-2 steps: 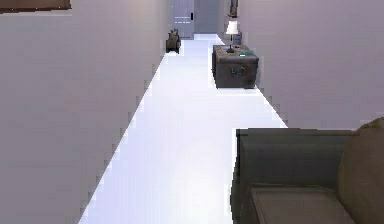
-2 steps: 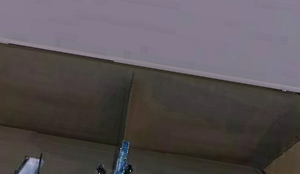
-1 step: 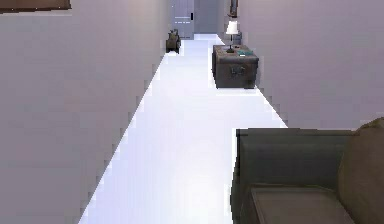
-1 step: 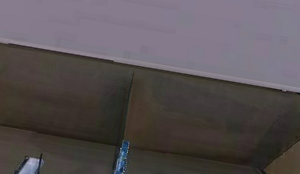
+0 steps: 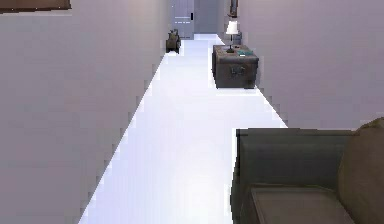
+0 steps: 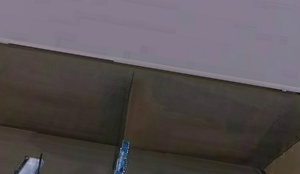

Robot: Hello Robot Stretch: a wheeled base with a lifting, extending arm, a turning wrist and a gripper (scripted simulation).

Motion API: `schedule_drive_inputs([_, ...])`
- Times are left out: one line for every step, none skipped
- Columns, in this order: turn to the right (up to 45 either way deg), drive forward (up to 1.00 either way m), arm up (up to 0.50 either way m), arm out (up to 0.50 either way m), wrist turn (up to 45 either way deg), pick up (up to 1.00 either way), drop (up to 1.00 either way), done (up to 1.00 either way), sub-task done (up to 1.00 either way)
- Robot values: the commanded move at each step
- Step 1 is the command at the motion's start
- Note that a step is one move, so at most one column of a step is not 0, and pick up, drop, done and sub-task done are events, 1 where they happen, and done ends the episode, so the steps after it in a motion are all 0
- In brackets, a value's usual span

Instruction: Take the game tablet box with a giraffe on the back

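Sofa (image 6: 204, 114) w/ thin blue item (image 6: 123, 160) upright at seat seam; 1 lamp (image 5: 232, 30) on chest (image 5: 235, 68); gripper state: can't tell.

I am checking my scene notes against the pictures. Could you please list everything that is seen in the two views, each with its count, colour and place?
sofa: one, dark olive-brown, against the wall in the arm side view; its end is at the forward view's bottom right
thin upright thing: one, blue, on the sofa seat near the middle seam; too small to name
flat thing: one, pale grey-white, on the seat at the arm side view's bottom left
chest: one, dark, by the corridor's wall on the forward view's right
lamp: one, pale shade, on the chest
small thing: one, dark, on the floor at the corridor's far end
door: one, pale, at the far end
floor: white, along the corridor
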Motion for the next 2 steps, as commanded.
schedule_drive_inputs([0.0,0.00,0.10,0.00,0.0,0.00,0.00,0.00,0.00])
schedule_drive_inputs([0.0,0.00,0.00,0.00,0.0,0.00,0.00,1.00,0.00])
